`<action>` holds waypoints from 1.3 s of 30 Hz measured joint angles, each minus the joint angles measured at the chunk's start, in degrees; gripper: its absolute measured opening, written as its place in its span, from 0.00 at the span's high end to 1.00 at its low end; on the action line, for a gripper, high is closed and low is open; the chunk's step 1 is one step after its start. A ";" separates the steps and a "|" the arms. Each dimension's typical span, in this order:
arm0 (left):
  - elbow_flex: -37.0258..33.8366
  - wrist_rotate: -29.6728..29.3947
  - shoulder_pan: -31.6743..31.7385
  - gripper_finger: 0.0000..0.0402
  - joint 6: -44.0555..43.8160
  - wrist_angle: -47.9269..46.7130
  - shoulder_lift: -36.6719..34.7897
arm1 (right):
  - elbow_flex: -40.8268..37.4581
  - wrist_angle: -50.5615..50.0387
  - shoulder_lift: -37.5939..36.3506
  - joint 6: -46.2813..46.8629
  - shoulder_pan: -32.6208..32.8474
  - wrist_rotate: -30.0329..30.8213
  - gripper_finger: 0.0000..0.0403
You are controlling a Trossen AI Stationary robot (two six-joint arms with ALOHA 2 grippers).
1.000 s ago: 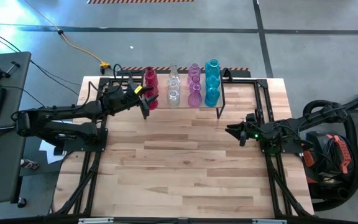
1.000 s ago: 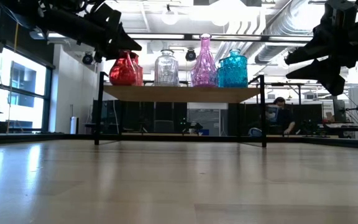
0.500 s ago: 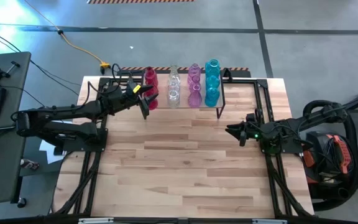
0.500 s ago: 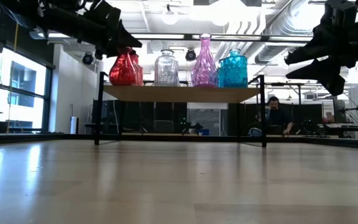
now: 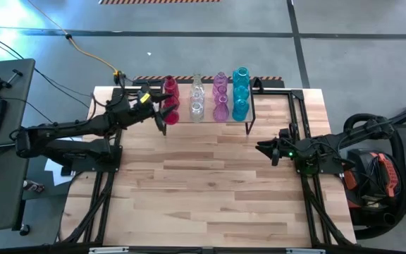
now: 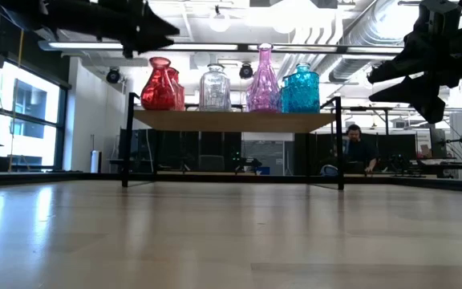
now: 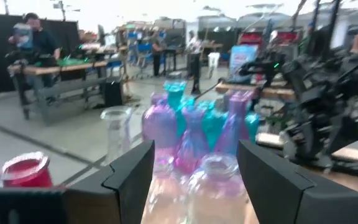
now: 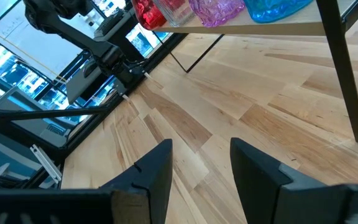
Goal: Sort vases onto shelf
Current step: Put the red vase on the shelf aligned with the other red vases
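Left claw (image 5: 162, 111) open, seemingly empty, beside vases (image 5: 204, 99).

Bright overhead ceiling lights (image 6: 283, 14) glared in the low view, left wrist view motion-blurred, desk (image 5: 210, 183) evenly lit, shadows soft.

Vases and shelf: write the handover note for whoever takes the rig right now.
Left gripper: open, empty, raised beside the red end of the shelf.
Right gripper: empty, jaws parted, waiting above the table to the shelf's right.
Vases: all in view stand on the shelf in colour rows: red vases, clear vases, pink-purple vases, teal vases.
Done: no vase remains on the table; sorting looks complete.
Left: back the left arm off without brushing the red row, then park both arms.
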 joint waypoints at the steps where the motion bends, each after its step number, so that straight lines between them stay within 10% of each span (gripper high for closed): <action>1: 0.00 0.58 -0.26 0.45 0.06 0.10 -0.77 | 0.00 0.01 -0.01 0.00 -0.02 0.00 0.65; 18: 0.00 0.98 -9.24 0.45 -0.40 -26.16 -17.99 | 0.00 -0.01 -0.01 -0.01 0.00 0.00 0.65; 39: -0.46 0.24 -11.22 0.45 -3.57 -31.26 -4.97 | 0.01 0.02 0.00 -0.02 -0.01 0.00 0.65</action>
